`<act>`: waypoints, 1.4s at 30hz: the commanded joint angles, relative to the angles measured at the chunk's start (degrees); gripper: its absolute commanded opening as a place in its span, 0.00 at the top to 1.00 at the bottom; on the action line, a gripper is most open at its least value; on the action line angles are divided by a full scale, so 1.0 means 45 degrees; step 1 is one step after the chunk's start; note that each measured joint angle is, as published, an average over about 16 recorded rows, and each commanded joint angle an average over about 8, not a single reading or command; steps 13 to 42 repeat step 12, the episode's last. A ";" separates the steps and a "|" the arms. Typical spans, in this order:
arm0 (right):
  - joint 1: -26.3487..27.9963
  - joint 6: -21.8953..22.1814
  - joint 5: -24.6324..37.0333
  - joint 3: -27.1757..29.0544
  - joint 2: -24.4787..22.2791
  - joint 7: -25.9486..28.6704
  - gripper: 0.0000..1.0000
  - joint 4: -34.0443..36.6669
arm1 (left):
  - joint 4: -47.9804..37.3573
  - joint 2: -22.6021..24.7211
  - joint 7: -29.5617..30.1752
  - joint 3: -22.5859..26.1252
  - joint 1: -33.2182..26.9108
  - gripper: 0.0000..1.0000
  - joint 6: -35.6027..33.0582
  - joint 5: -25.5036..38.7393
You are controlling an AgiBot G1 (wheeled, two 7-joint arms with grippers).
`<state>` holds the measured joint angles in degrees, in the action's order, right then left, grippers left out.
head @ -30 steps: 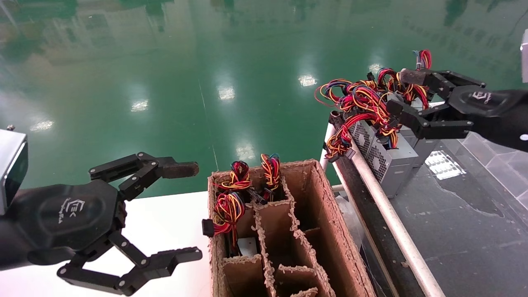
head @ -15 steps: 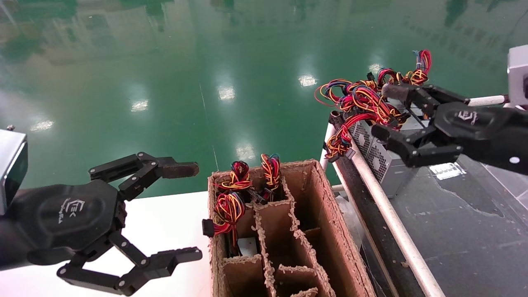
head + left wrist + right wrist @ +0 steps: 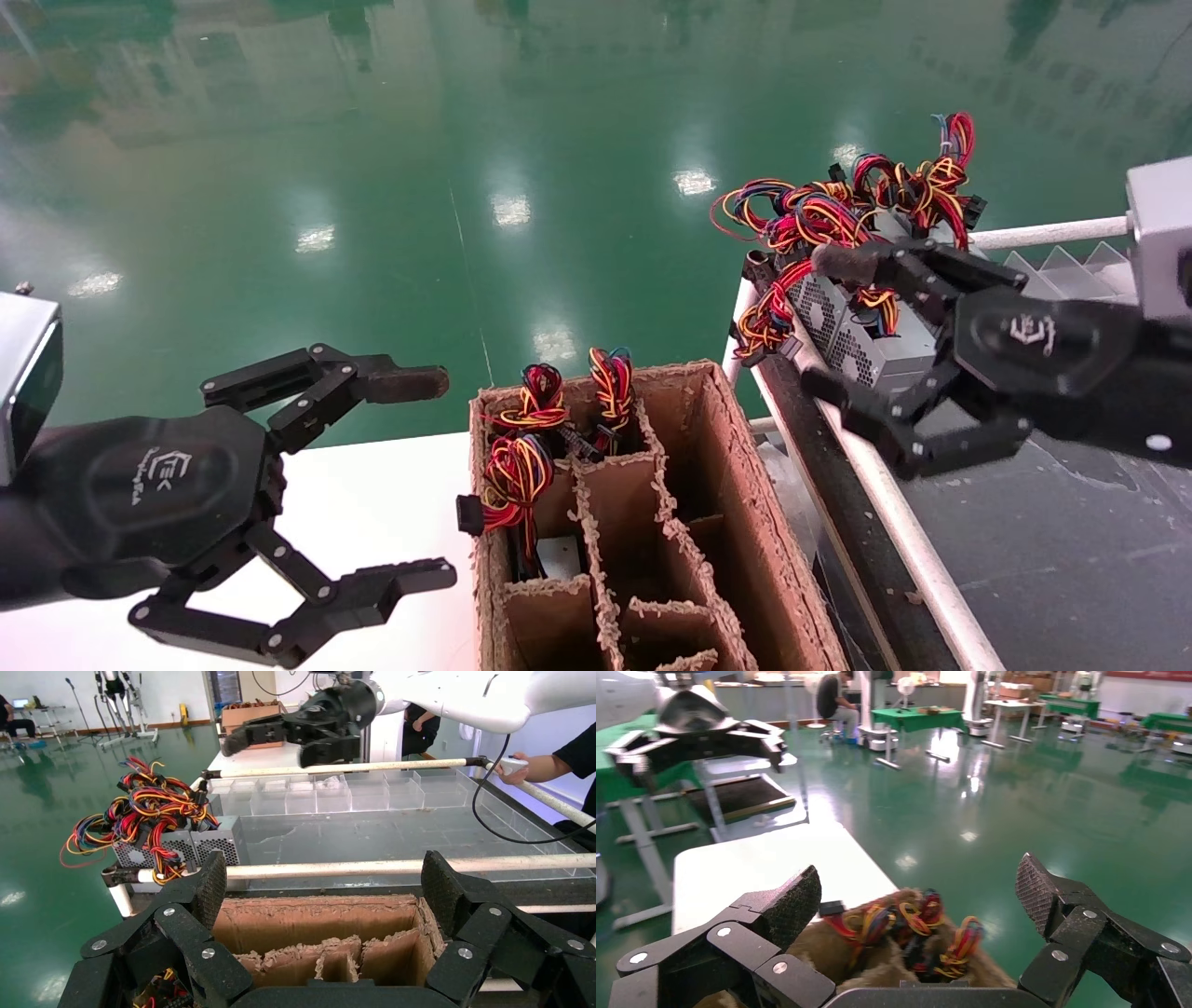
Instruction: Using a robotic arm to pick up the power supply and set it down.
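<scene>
Grey supplies (image 3: pixel 861 349) stand just beyond the right hand (image 3: pixel 824 321), spread and empty. Left hand (image 3: pixel 424 475), spread too, waits beside the cardboard box (image 3: pixel 745 522).

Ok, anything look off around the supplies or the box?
Yes. The power supplies' wire bundle spills over the white rail, and the cardboard box's edges are ragged. The open right gripper holds nothing.

Power supply (image 3: pixel 861 347), grey metal box with perforated grille sides, sits upright at the far corner of the dark surface (image 3: pixel 1043 550), tangled red-yellow-orange wire bundle (image 3: pixel 829 219) piled on top and spilling over its grille side, nothing gripping it.
</scene>
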<state>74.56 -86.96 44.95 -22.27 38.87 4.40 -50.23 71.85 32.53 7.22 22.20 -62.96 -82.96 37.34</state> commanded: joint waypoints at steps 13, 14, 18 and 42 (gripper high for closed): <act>-0.1692 0.0164 -0.0402 0.0813 -0.0501 0.0827 0.00 -0.3038 | 0.0000 0.0000 0.0000 0.0001 0.0000 0.00 0.0000 0.0000; -0.1692 0.0164 -0.0402 0.0813 -0.0501 0.0827 0.00 -0.3038 | 0.0000 0.0000 0.0000 0.0001 0.0000 0.00 0.0000 0.0000; -0.1692 0.0164 -0.0402 0.0813 -0.0501 0.0827 0.00 -0.3038 | 0.0000 0.0000 0.0000 0.0001 0.0000 0.00 0.0000 0.0000; -0.1692 0.0164 -0.0402 0.0813 -0.0501 0.0827 0.00 -0.3038 | 0.0000 0.0000 0.0000 0.0001 0.0000 0.00 0.0000 0.0000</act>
